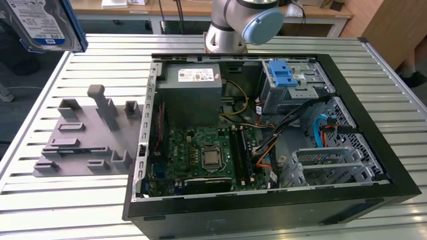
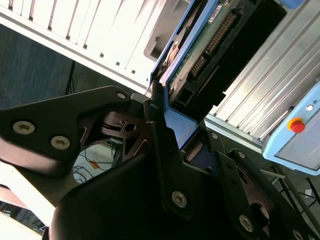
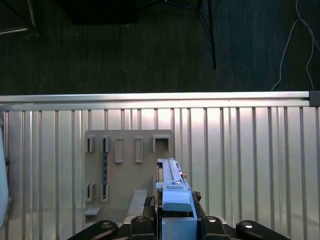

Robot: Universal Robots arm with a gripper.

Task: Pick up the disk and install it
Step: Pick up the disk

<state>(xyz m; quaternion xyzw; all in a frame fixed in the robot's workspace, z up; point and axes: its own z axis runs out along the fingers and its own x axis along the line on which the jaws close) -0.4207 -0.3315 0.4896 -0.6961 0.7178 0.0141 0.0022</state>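
The disk (image 1: 41,24) hangs high in the exterior view's upper left corner, above the table's edge, showing its silver face, blue-and-white label and a blue side rail. In the first wrist view the disk (image 3: 173,192) stands edge-on with its blue rail on top, and my gripper (image 3: 175,224) is shut on its lower end. The second wrist view shows the disk's (image 2: 202,47) green circuit-board underside, with the black fingers (image 2: 157,117) clamped against its blue rail. The open computer case (image 1: 373,145) lies on the table, and its drive cage with a blue latch (image 1: 283,74) is at the far right.
A grey printed holder (image 1: 83,137) with empty slots lies on the slatted metal table (image 1: 67,200), on the exterior view's left of the case; it also lies below the disk as the holder (image 3: 127,172). The arm's base (image 1: 233,25) stands behind the case. A pendant with a red button (image 2: 297,125) is nearby.
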